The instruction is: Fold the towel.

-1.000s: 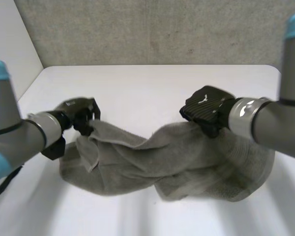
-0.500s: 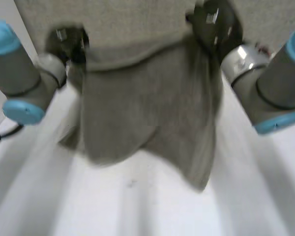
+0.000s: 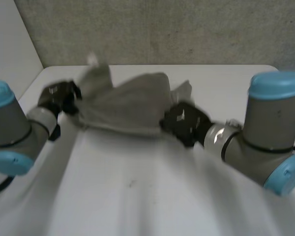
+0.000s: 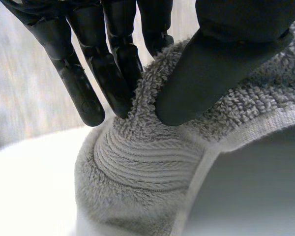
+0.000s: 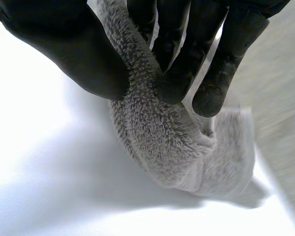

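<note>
Item: grey terry-cloth towel (image 3: 125, 105), bunched and crumpled, slung between your two hands above the far half of the white surface (image 3: 137, 196). Loose flaps stand up along its far edge, and you cannot tell from the head view whether its underside touches the surface. Left hand (image 3: 64, 101): at the towel's left end, fingers (image 4: 110, 64) and thumb pinching a ridge of pile beside a hemmed edge. Right hand (image 3: 184, 123): at the towel's right end, fingers (image 5: 176, 73) curled against the thumb round a rolled edge, with the short tail beyond the grip drooping towards the surface. Step in hand, by my reading: spreading, not folding, since the cloth shows no clean crease and no flat layer. Next move calls for: both pinches firm, hands drawn apart until the held edge is taut, then the towel laid flat and square on the surface so that one edge can be brought over to meet the other.
</note>
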Robot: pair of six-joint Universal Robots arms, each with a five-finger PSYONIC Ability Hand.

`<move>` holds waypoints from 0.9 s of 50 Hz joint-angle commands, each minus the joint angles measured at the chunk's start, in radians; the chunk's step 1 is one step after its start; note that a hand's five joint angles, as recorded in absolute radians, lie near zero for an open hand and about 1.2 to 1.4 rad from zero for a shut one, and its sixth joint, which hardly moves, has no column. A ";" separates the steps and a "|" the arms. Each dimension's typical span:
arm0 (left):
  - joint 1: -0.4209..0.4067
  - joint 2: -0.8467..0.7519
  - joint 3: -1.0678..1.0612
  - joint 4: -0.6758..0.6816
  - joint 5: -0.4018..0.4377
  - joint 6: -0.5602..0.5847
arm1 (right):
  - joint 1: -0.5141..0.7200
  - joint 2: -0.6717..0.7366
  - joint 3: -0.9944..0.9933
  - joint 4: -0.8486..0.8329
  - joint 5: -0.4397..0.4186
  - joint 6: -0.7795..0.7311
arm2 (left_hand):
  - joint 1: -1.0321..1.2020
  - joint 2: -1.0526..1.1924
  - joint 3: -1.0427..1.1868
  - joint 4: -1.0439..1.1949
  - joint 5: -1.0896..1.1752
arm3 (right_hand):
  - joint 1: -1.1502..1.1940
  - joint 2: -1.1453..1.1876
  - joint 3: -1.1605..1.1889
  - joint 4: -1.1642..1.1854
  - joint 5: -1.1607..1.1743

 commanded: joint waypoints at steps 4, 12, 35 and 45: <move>0.049 0.054 -0.142 -0.045 0.001 0.122 | 0.018 0.008 0.057 0.190 0.017 0.001 | 0.207 0.179 0.181 0.178 0.202 | -0.630 -0.633 -0.635 -0.631 -0.633; 0.054 0.142 -0.190 -0.032 0.004 0.125 | 0.003 -0.176 0.097 -0.026 0.024 0.196 | 0.207 0.179 0.181 0.178 0.202 | -1.160 -1.163 -1.165 -1.161 -1.163; 0.061 0.179 -0.223 -0.031 0.006 0.127 | -0.103 0.018 -0.046 0.119 0.037 0.073 | 0.207 0.179 0.181 0.178 0.202 | -0.929 -0.933 -0.934 -0.930 -0.933; 0.061 0.179 -0.226 -0.031 0.006 0.127 | -0.118 -0.033 0.130 -0.039 0.043 0.286 | 0.207 0.179 0.181 0.178 0.202 | -0.756 -0.759 -0.761 -0.757 -0.759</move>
